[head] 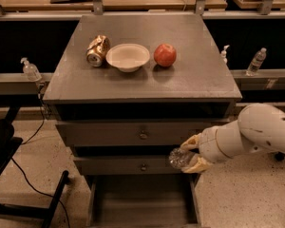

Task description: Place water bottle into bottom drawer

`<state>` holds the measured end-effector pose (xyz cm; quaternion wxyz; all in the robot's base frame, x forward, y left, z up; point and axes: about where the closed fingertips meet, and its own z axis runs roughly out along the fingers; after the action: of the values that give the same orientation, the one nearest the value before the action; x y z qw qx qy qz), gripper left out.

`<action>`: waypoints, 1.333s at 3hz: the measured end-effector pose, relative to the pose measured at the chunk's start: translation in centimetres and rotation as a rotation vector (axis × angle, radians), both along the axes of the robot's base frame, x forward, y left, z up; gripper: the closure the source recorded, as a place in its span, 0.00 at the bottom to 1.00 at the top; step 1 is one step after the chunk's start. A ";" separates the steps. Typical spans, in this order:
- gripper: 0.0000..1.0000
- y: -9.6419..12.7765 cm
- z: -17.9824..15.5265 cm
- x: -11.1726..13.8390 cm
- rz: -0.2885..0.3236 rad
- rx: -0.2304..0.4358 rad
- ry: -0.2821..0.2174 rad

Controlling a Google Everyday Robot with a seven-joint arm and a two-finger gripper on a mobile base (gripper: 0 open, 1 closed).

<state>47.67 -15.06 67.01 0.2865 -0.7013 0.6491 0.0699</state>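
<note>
My gripper (189, 154) reaches in from the right and is shut on the water bottle (179, 158), a clear crinkly bottle lying sideways between the tan fingers. It hangs in front of the right end of the middle drawer's front, just above the right side of the bottom drawer (142, 201). The bottom drawer is pulled out, a grey flat tray with low side walls. The bottle's far end is hidden by the fingers.
On the cabinet top (204, 80) lie a crushed can (97, 50), a white bowl (128, 56) and a red apple (165, 54). A pump bottle (30, 70) stands on the left ledge, a small bottle (256, 61) on the right. A black stand base (33, 198) sits lower left.
</note>
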 end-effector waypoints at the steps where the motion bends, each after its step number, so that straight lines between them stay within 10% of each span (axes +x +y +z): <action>1: 1.00 1.5 -3.2 -0.5 0.001 0.096 0.068; 3: 1.00 0.8 -5.9 -0.2 -0.025 0.177 0.134; 4: 1.00 -0.3 -8.9 0.6 -0.059 0.356 0.178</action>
<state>48.28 -15.34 58.07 0.3493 -0.6115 0.6693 0.2367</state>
